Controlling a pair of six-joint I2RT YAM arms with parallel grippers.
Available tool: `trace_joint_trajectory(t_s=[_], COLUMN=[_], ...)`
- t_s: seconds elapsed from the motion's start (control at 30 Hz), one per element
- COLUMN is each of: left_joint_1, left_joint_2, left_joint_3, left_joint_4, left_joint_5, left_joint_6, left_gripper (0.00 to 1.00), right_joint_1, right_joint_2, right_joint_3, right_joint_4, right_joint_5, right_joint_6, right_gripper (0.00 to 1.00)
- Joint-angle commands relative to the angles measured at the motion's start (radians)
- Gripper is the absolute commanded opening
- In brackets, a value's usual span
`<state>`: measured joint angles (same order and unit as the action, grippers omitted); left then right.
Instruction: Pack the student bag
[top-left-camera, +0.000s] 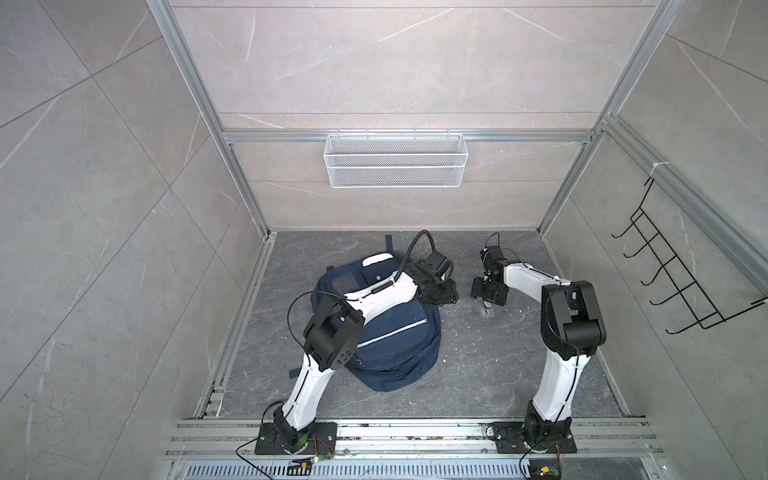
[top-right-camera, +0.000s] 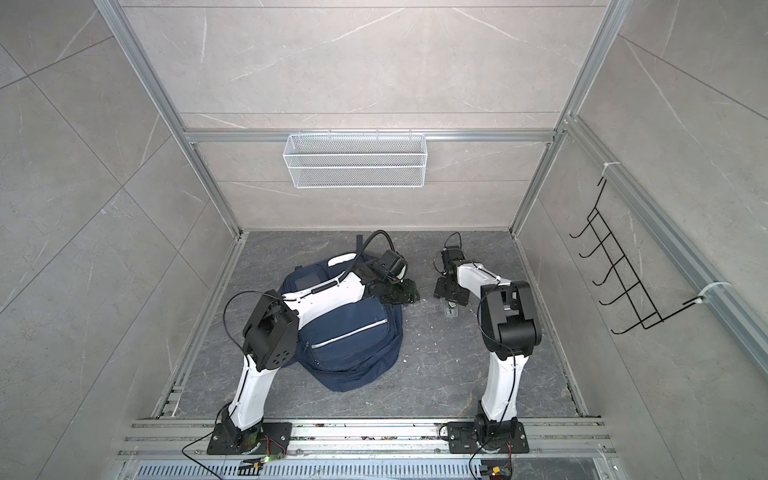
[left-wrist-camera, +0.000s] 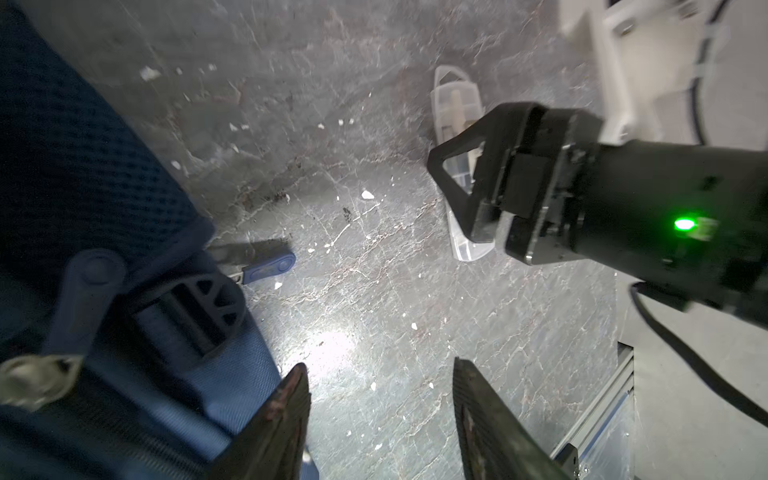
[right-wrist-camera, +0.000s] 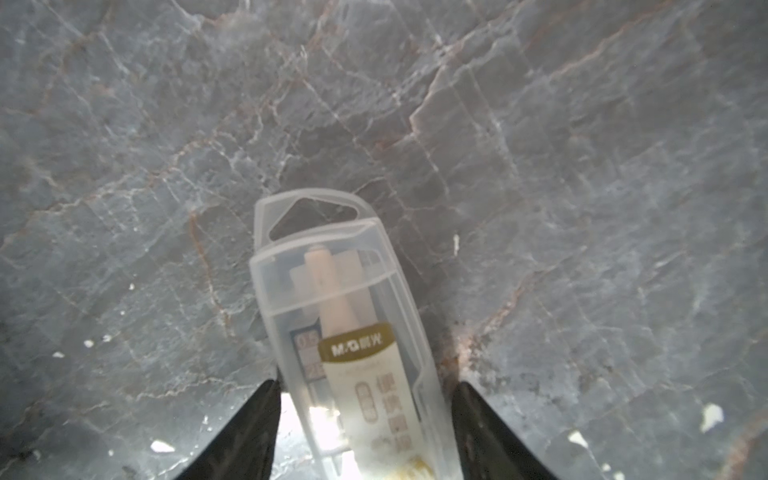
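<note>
Left claw (left-wrist-camera: 378, 365), wide and empty, sits beside the student bag (top-left-camera: 395, 332); right claw (right-wrist-camera: 365, 383), wide, straddles a pen case (right-wrist-camera: 332, 291).

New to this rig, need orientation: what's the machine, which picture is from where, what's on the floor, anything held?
Two white robot arms, each with a two-finger gripper. Two pictures look down on the whole cell; the other two come from wrist cameras. On the dark stone-look surface lie a navy student bag and, apart from it, a clear plastic stationery case. The right gripper straddles the case, jaws open, nothing gripped. The left gripper is open and empty beside the bag.
</note>
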<state>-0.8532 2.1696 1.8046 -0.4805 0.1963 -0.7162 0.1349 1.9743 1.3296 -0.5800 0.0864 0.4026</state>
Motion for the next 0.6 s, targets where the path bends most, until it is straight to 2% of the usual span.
trace_joint_trajectory(t_s=[0.0,0.07,0.2,0.57], left_joint_1=[-0.004,-0.004,-0.001,0.029], left_joint_2=[0.024,0.033,0.045,0.053], left_joint_3=[0.042,0.045,0.050,0.033], left_joint_4=[-0.008,-0.004,0.001,0.024], left_joint_5=[0.018,0.016,0.011,0.005], left_joint_6=[-0.028,-0.033,-0.048,-0.104], left_gripper=[0.58,0.58,0.58,0.57], right_joint_1=[0.025,0.045,0.080,0.177], right_joint_2=[-0.008,-0.027,-0.060,-0.242], right_joint_3=[-0.020,-0.054,-0.119,-0.312], right_joint_4=[-0.020,0.001,0.031,0.075], right_joint_5=[-0.013,-0.026,-0.039,-0.033], right_joint_6=[-0.003,0.005,0.026,0.083], right_gripper=[0.66,0.62,0.48,0.40])
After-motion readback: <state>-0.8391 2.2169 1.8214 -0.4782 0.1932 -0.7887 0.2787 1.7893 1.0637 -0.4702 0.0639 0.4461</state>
